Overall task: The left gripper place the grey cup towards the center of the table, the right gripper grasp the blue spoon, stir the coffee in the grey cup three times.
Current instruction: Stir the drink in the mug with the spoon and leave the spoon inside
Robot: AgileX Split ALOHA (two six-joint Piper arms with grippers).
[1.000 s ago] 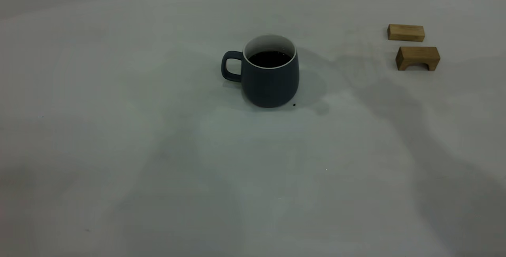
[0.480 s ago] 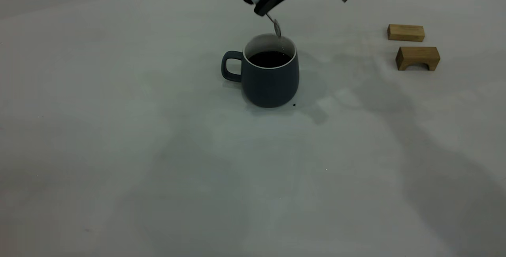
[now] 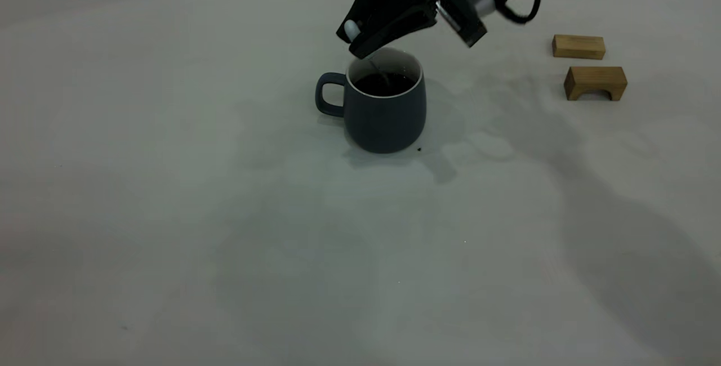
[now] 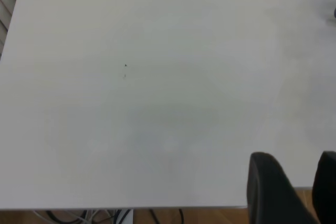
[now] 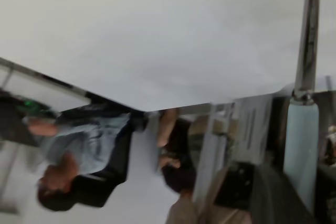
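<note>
The grey cup (image 3: 386, 121) stands near the middle of the table (image 3: 169, 197), its handle toward the left and dark coffee (image 3: 394, 85) inside. My right gripper (image 3: 365, 39) hovers just above the cup's rim, shut on the blue spoon (image 3: 351, 29). The spoon's metal neck slants down into the coffee. In the right wrist view the pale handle of the blue spoon (image 5: 302, 145) runs between the fingers of my right gripper (image 5: 304, 195). My left gripper (image 4: 296, 192) is parked over the table's edge, fingers apart with nothing between them.
Two tan wooden blocks sit at the far right, a flat block (image 3: 578, 47) and an arched block (image 3: 595, 82). A seated person (image 5: 79, 150) shows beyond the table's edge in the right wrist view. A dark speck (image 3: 419, 149) lies by the cup's base.
My right gripper has come down into view from above with the spoon. The spoon's bowl has gone from above the rim into the coffee. The cup has not moved.
</note>
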